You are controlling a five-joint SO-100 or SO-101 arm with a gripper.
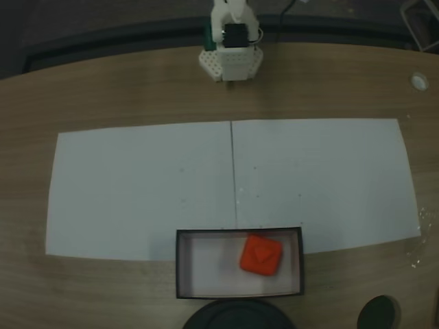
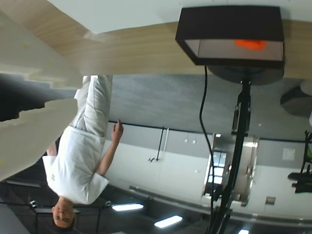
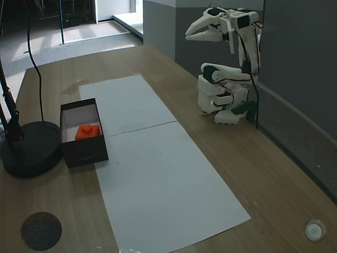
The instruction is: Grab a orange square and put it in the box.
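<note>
Orange-red and small, the orange square (image 1: 260, 255) is sitting inside the box (image 1: 182, 266), toward the right half of its white floor as a fixed view shows it, well apart from me; in the wrist view I am seeing only its top edge (image 2: 250, 44) peeking over the box's black wall (image 2: 229, 30); I am folded back over my white base (image 3: 224, 100) at the far edge of the wooden table (image 3: 274, 174), my gripper (image 3: 190, 33) raised high and pointing out over the white paper sheets (image 3: 158, 179); my fingers are gripping nothing, and the tips are lying close together, though I cannot tell whether they are fully closed; I am judging the placing step done; nothing more looks called for beyond resting clear of the box.
</note>
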